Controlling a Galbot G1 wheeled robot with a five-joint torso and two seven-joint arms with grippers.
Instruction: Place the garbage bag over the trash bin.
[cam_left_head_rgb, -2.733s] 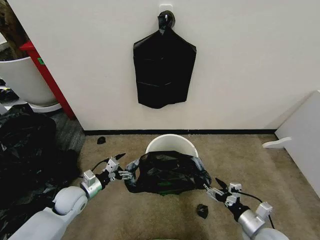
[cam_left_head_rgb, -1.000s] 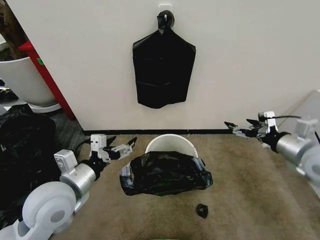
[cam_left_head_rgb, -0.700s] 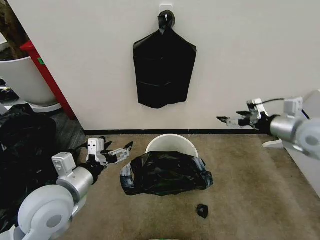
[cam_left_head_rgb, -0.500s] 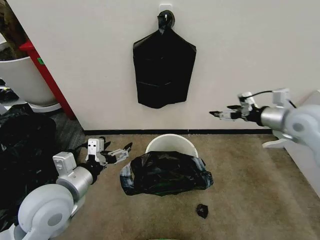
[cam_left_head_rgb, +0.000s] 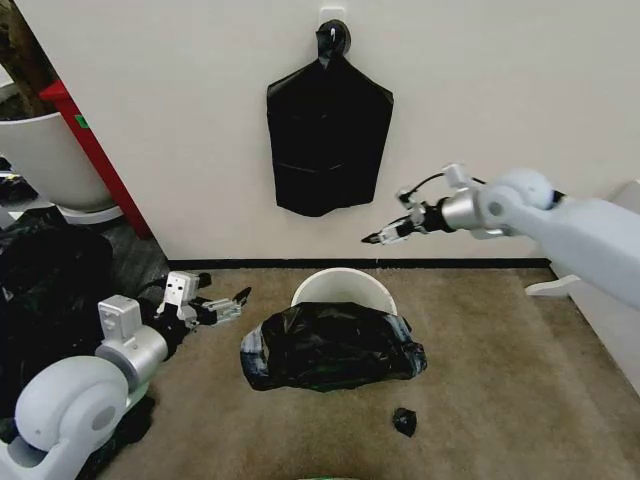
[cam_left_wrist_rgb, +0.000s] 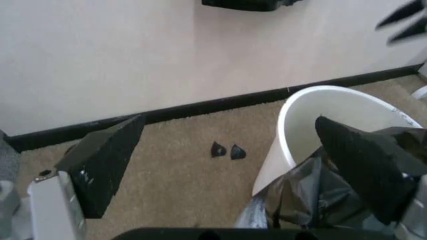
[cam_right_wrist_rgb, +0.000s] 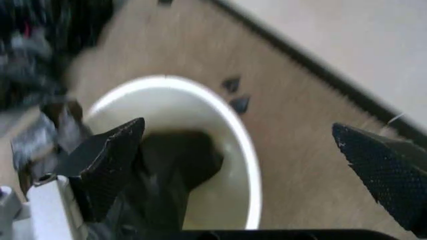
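The cream-white trash bin (cam_left_head_rgb: 343, 288) stands on the carpet by the wall. The glossy black garbage bag (cam_left_head_rgb: 330, 348) lies crumpled over the bin's front half, leaving the back of the rim bare. My left gripper (cam_left_head_rgb: 225, 305) is raised, to the left of the bag, open and holding nothing. In the left wrist view its fingers (cam_left_wrist_rgb: 100, 165) are spread wide, with the bin (cam_left_wrist_rgb: 327, 107) and bag (cam_left_wrist_rgb: 313, 200) ahead. My right gripper (cam_left_head_rgb: 380, 237) hovers above the bin's back right, open. The right wrist view looks down between its fingers (cam_right_wrist_rgb: 110, 157) onto the bin's rim (cam_right_wrist_rgb: 248, 150) and the bag (cam_right_wrist_rgb: 177, 167).
A flat black bag bundle (cam_left_head_rgb: 328, 140) hangs from a wall hook above the bin. A big white tub (cam_left_head_rgb: 45, 160), a red post (cam_left_head_rgb: 95, 150) and bulky black plastic (cam_left_head_rgb: 50, 290) fill the left. A black scrap (cam_left_head_rgb: 404, 421) lies on the carpet. A white panel (cam_left_head_rgb: 605, 265) stands right.
Both grippers have left the bag's sides. The right arm rose and swung from the far right to above the bin. The left gripper drew back to the left.
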